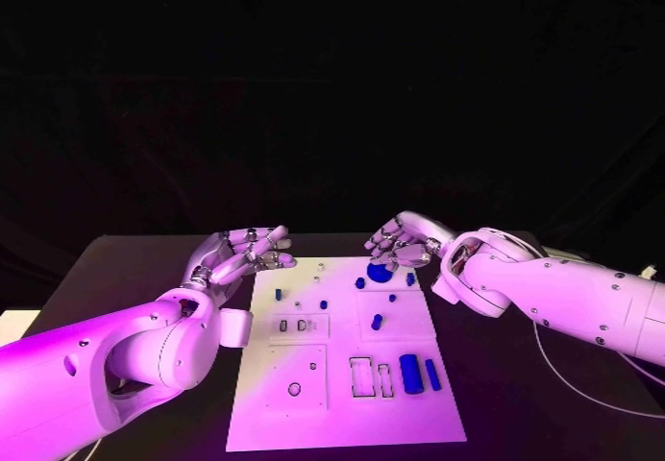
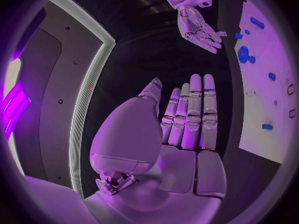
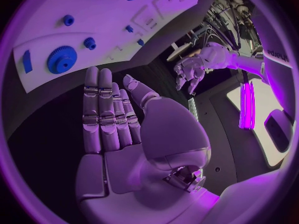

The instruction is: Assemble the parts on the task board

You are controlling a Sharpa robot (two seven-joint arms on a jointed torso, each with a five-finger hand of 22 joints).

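- The white rectangular task board [image 1: 347,384] lies flat in the lower middle of the head view, its long axis running from the bottom of the frame up toward the two hands.
- The silver many-fingered left hand [image 1: 247,254] hovers just off the board's upper left corner; its fingers are straight and side by side in the left wrist view, and it holds nothing.
- The silver many-fingered right hand [image 1: 402,242] hangs over the board's upper right end, fingers loosely bent downward in the head view. Its own wrist view shows a bare palm and extended fingers, so it too is released and carries nothing.
- The round blue toothed gear [image 1: 380,273] lies flat on the board directly below the right hand's fingertips in the head view. In the right wrist view the gear [image 3: 62,59] sits just beyond those fingers, apart from them.
- That is the relation that counts: the gear is next to the right hand and across the board from the left, so the right arm looks the likelier one to pick it up, by lowering.
- Small blue pegs [image 1: 391,299] dot the board's middle, and a larger blue cylinder [image 1: 410,371] lies lengthwise at lower right beside a slim blue bar [image 1: 432,375], both well away from either hand.
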